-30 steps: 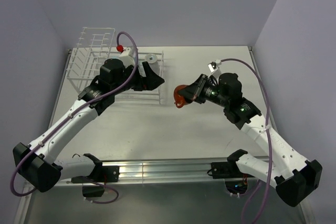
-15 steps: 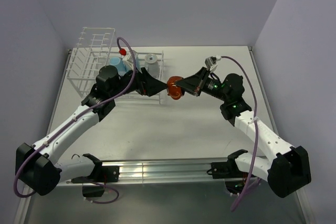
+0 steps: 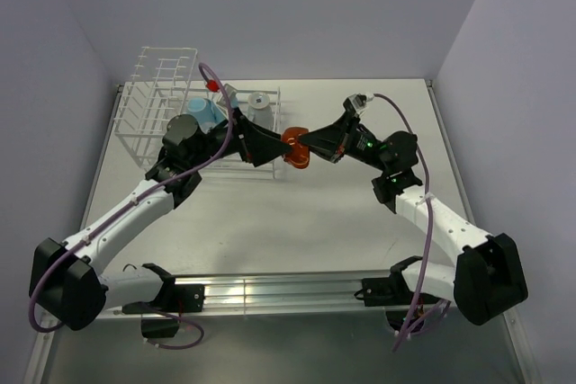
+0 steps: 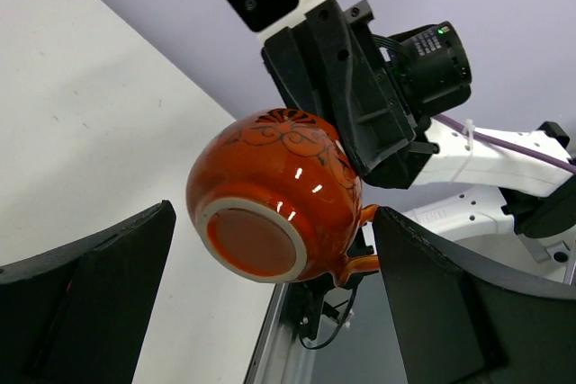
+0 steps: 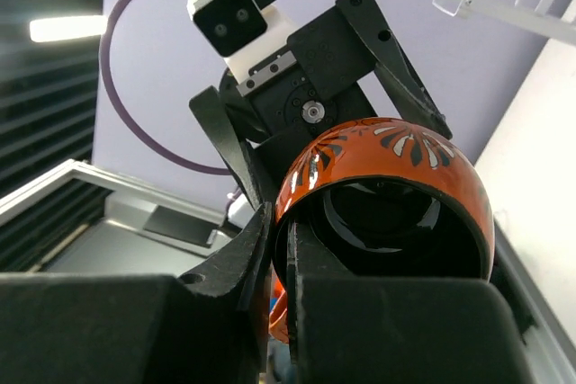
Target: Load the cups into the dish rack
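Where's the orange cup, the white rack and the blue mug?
orange cup (image 4: 279, 177): left wrist view, glossy side.
white rack (image 3: 165, 78): top external view, upright grid.
blue mug (image 3: 203, 112): top external view, its body.

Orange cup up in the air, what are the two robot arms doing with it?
The right gripper pinches the orange cup by its rim, above the table. The left gripper is open, one finger on each side of the cup, not yet closed on it. It looks like a hand-over beside the dish rack, where a blue mug already sits.
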